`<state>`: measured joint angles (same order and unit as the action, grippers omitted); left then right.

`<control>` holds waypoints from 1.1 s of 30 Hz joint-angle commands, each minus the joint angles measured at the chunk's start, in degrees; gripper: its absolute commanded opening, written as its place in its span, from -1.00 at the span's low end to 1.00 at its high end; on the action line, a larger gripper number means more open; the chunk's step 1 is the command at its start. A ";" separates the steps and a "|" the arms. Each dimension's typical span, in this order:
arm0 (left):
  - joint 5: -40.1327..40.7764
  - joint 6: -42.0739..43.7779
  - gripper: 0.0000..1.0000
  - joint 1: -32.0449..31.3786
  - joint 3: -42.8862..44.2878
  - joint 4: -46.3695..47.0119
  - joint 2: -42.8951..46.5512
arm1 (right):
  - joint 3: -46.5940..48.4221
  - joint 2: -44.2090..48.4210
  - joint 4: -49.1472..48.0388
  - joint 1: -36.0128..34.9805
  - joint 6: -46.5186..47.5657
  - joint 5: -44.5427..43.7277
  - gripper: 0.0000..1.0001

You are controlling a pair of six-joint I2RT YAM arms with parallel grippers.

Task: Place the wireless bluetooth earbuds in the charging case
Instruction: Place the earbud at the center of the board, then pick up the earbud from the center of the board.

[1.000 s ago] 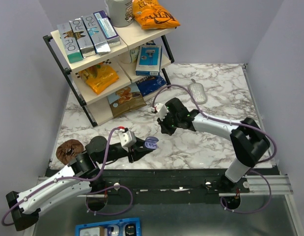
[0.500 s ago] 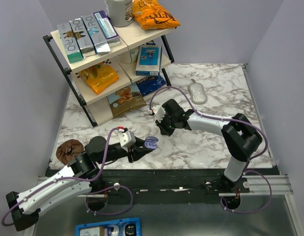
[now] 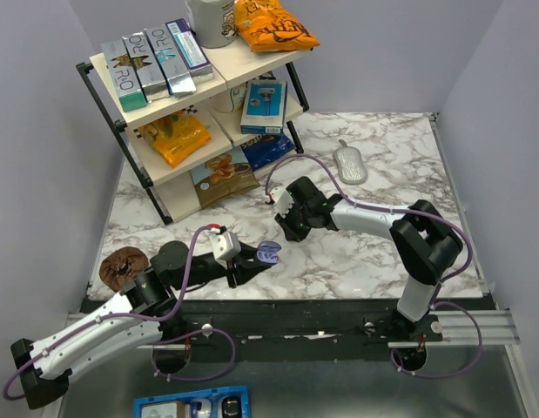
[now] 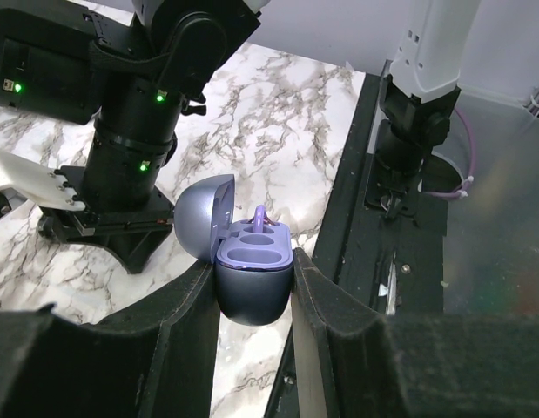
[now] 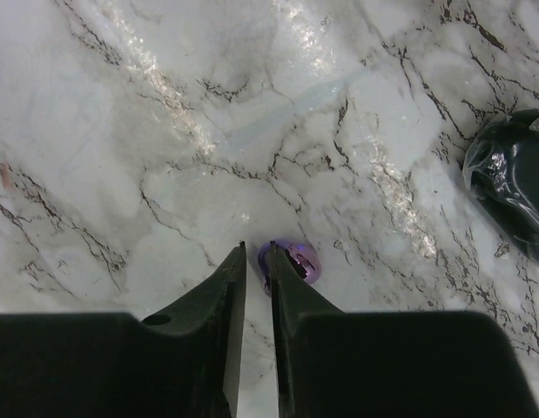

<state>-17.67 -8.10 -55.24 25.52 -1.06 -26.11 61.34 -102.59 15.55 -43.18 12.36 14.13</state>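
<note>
My left gripper (image 3: 262, 258) (image 4: 252, 261) is shut on the lavender-blue charging case (image 3: 268, 253) (image 4: 252, 287), held well above the table's near edge. Its lid stands open, and one purple earbud (image 4: 260, 215) sits in a far socket with its stem up; the near socket is empty. My right gripper (image 3: 294, 230) (image 5: 256, 248) points down at the marble, jaws open by a narrow gap with part of a purple earbud showing between them. This second translucent purple earbud (image 5: 293, 261) also shows on the outer side of the right fingertip. No black earbuds are in view.
A glossy black oval object (image 5: 513, 187) lies on the marble to the right in the right wrist view. A shelf rack (image 3: 191, 104) of boxes and snack bags fills the back left. A brown round item (image 3: 123, 266) and a pale oval item (image 3: 350, 163) lie on the table.
The right arm's wrist has crept a little to the left and its elbow has swung in. The left arm and the case have not moved.
</note>
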 commanded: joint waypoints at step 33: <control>1.85 -2.19 -1.00 -0.04 -0.73 2.29 2.99 | 5.01 5.74 8.26 -7.97 -46.64 -23.19 -0.18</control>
<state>-17.12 -9.61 -55.24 25.04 0.38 -24.08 63.40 -93.49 22.46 -50.98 -31.03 -7.44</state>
